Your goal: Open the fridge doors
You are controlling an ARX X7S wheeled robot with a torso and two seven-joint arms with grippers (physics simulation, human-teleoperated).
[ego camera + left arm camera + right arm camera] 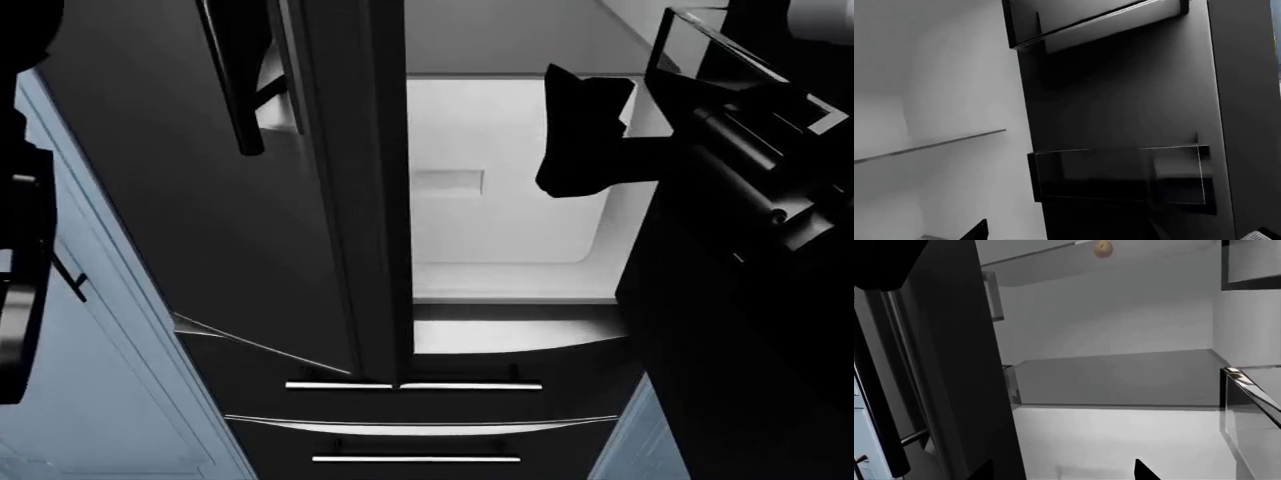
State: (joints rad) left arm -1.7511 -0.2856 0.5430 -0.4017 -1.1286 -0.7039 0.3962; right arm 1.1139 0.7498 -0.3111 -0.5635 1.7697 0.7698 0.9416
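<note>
At the far left of the head view we saw a pale blue cabinet door (107,400) with a thin black handle (70,272), and the dark bulk of our left arm (20,290) along that edge. Next came the left fridge door (174,220), glossy and dark, swung partly out, its vertical bar handle (230,75) near the top. Past its edge, the white fridge interior (501,200) lay exposed. Below it sat 2 black drawers (414,440) with horizontal silver handles (416,385).

Our right claw (581,140) hung as a dark shape in front of the lit cavity; whether its fingers were apart or together we could not tell. At the far right, the right fridge door (747,330) stood swung wide open.

The left wrist view faced an inner door face (1134,110) carrying 2 clear shelf bins (1121,175); the left claw showed only dark tips at the frame's edge, so we could not tell its state.

The right wrist view looked onto glass shelves (1121,380) and a small tan object (1102,247) on an upper shelf.
</note>
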